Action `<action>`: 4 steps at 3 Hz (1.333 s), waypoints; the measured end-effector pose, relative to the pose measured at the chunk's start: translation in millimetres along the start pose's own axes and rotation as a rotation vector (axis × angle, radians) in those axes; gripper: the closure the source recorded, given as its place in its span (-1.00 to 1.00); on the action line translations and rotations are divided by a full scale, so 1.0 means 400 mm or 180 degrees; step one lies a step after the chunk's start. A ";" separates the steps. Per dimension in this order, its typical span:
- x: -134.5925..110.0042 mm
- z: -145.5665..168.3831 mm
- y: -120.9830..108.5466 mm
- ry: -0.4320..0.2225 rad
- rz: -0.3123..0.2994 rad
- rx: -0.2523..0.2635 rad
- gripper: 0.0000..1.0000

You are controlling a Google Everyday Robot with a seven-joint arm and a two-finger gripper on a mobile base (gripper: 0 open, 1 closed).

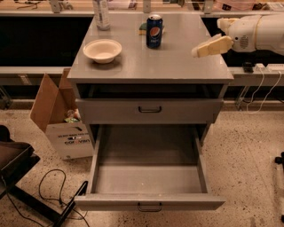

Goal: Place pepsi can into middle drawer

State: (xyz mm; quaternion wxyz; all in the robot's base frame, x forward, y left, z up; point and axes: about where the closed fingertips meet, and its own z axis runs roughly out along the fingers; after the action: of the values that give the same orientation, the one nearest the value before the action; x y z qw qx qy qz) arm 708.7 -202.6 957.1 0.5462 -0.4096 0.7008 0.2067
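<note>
Cabinet (168,66): grey metal unit with a flat top, taken as the reference for every entry below; seen from the front and slightly above.
Pepsi can (154,31): upright on the cabinet top, toward the rear edge and a little right of centre; logo facing the camera; nothing touches it; a small greenish object lies just behind it (too indistinct to name).
Gripper (195,52): above the right side of the cabinet top, near the right edge; tan, pointing toward the picture's left and slightly downward; well apart from the can; empty; whether it is spread or pressed together cannot be told from this angle.
Arm (259,31): white housing reaching in from beyond the cabinet's right side, level with the rear half of the top.
Middle drawer (148,179): pulled fully out from the lower part of the cabinet front; flat grey floor exposed; small dark bar handle on its front panel at the bottom.
Upper drawer front (149,111): closed, directly beneath the cabinet top's open recess and above the open drawer; dark bar handle at centre.
Bowl (102,50): pale, on the left half of the cabinet top, near the front.
Bottle (101,13): clear, upright at the rear left of the cabinet top.
Cardboard box (66,133): on the floor against the cabinet's left side; flaps open.
Cable (49,186): dark loop on the floor, in front of the cabinet's left corner.
</note>
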 end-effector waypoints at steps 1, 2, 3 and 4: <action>0.007 0.024 -0.007 -0.0045 0.0016 0.0067 -1.00; -0.018 0.157 -0.063 -0.0444 0.0075 0.0131 -1.00; -0.029 0.285 -0.152 -0.0767 0.0129 0.0247 -1.00; -0.029 0.377 -0.201 -0.0785 0.0140 0.0362 -1.00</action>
State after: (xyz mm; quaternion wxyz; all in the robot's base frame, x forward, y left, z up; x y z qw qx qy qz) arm 863.7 -134.1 932.9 0.6458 -0.3340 0.6478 0.2274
